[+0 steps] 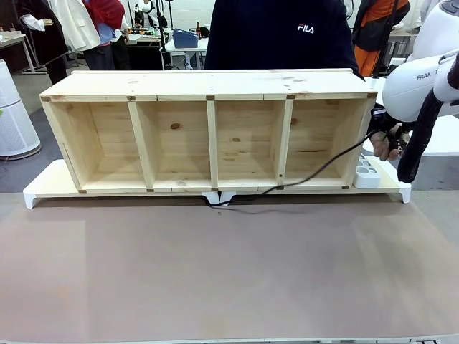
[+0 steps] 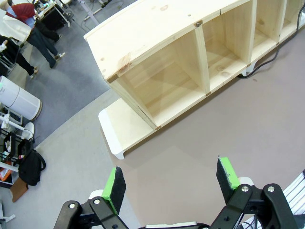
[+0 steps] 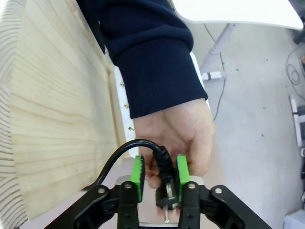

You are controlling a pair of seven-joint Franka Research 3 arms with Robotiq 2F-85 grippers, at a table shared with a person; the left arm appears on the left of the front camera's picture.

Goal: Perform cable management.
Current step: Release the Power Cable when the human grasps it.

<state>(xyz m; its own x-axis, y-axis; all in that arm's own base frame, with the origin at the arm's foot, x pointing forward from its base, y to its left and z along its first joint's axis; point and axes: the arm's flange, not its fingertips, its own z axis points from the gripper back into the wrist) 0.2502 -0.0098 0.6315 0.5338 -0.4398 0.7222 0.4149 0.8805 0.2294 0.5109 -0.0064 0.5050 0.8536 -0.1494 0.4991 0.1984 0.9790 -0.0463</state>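
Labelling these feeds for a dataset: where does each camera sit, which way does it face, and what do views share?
Front: fixed between the arms, facing across the table at the wooden shelf and the person; right arm at right.
Left wrist: looks down past the left gripper, jaws open, at the shelf's end.
Right wrist: looks along the right gripper at the plug and the person's hand.
Shared: shelf and cable.

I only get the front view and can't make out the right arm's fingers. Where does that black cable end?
Observer: In the right wrist view, the cable ends in a plug sitting between the right fingers.
Operator: Squeezed tight?
Observer: No, a gap shows on one side, and a person's hand is right behind the plug.
Operator: The left arm?
Observer: The left fingers stand wide open, empty, facing the shelf's end.
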